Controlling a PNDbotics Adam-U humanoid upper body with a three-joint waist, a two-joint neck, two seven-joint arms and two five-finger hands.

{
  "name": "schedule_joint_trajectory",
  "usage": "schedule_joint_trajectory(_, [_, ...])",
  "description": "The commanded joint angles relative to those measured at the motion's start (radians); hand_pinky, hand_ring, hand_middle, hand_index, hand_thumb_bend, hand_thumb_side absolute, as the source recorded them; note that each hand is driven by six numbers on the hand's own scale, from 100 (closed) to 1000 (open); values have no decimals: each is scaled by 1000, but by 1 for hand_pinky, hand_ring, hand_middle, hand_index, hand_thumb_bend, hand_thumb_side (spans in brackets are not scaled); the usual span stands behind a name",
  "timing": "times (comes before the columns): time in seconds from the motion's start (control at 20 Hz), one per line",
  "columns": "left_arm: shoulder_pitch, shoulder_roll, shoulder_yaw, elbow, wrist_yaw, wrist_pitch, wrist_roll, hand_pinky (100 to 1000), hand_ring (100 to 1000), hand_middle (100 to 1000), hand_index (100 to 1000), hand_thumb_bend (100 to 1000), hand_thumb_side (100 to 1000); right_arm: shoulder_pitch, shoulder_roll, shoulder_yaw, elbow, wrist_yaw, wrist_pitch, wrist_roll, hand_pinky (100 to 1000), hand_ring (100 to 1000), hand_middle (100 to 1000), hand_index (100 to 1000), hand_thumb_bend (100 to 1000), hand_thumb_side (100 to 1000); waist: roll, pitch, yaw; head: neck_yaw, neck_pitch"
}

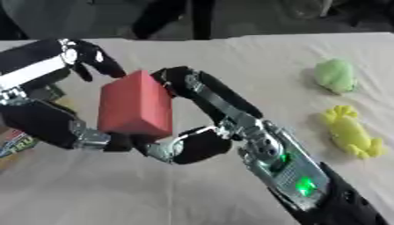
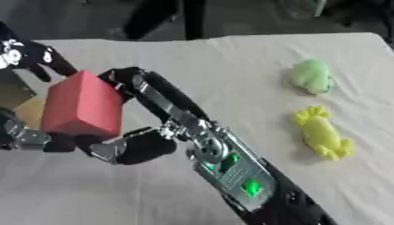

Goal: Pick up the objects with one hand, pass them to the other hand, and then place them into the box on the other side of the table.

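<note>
So, left eye view first: the red block [image 1: 137, 105] sits up off the table [image 1: 231, 57] at about 9 o'clock from centre, caught between both hands mid-handover. The right hand [image 1: 202, 132] comes up from 5 o'clock, with its fingers curled over the block's top right edge and the thumb tucked under the bottom corner. The left hand [image 1: 73, 61] is on the opposite side, at 10 o'clock, with one part over the block's top left and another part low at its bottom left. Whether its fingers really close on the block is hard to say; they look like they're touching it more than wrapping it.

That's the risk: if the right hand lets go before the left has a real hold, the block probably drops onto the table or tips out sideways. It's a big smooth-faced thing and both hands only catch it at edges and corners.

Right eye view: same picture, but the left hand [image 2: 31, 57] is mostly cut off at 10 o'clock. The green plush [image 2: 311, 75] at 2 o'clock and the yellow plush [image 2: 323, 132] at 3 o'clock lie well apart from the action, so no collision worry there. The box doesn't clearly show in either view.
</note>
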Motion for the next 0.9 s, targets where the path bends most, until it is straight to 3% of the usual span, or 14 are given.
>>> schedule_joint_trajectory(0.05, [-16,8,5,6,2,-2,-10,745,804,703,772,733,450,-16,0,1,-19,-10,-7,0,714,514,467,547,100,162,3,-14,0,0,-3])
schedule_joint_trajectory(0.5, [-14,3,4,11,11,-6,-5,736,800,684,735,660,440,-15,0,0,-20,-10,-10,-1,713,513,466,547,100,157,4,-11,-2,-3,4])
schedule_joint_trajectory(0.9, [-12,5,8,0,28,0,7,727,787,640,674,511,402,-15,0,0,-20,-8,-10,0,713,514,467,546,100,155,4,-12,-2,-7,1])
